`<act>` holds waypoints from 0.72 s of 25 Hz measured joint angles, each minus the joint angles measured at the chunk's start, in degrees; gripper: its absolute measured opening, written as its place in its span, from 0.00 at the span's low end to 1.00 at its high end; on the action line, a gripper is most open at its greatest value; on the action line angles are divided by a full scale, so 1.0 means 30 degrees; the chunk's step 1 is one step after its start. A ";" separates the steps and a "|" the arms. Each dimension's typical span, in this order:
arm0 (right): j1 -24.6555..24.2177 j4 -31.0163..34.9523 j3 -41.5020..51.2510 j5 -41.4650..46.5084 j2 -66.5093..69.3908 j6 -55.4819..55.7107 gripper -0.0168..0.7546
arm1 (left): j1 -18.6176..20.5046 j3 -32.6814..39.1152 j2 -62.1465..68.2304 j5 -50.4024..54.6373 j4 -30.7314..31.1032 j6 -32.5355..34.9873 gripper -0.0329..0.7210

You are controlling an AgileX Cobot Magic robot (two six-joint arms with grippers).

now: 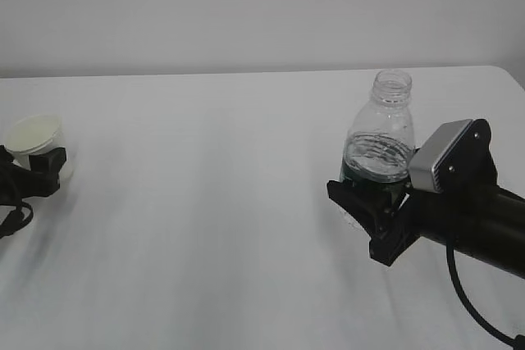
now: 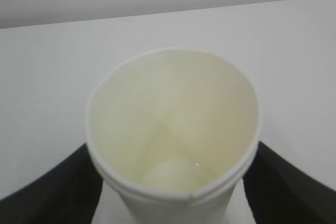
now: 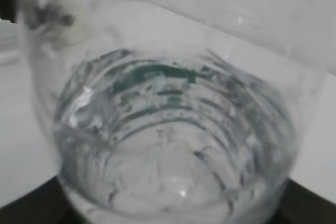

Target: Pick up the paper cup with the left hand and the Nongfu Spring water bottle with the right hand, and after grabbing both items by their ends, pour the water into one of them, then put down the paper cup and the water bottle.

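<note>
The white paper cup (image 1: 34,135) stands upright at the far left of the table, its cream inside (image 2: 173,114) facing the left wrist camera. My left gripper (image 1: 29,171) is closing on its lower part, a black finger (image 2: 50,190) on each side. The capless Nongfu Spring water bottle (image 1: 381,133) is upright on the right, and its green label band shows through the clear wall (image 3: 157,74). My right gripper (image 1: 371,209) is shut on the bottle's base. Water (image 3: 168,177) lies in the bottle's lower part. Whether either object rests on the table is hidden.
The white table (image 1: 205,202) runs to a pale wall at the back; its far right corner (image 1: 504,71) is in view. A black cable (image 1: 463,293) hangs below the right arm.
</note>
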 joint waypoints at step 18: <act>0.0000 -0.0040 0.0000 0.0000 0.0000 0.0000 0.62 | 0.0000 -0.0637 0.1081 0.0036 -0.0034 -0.0042 0.83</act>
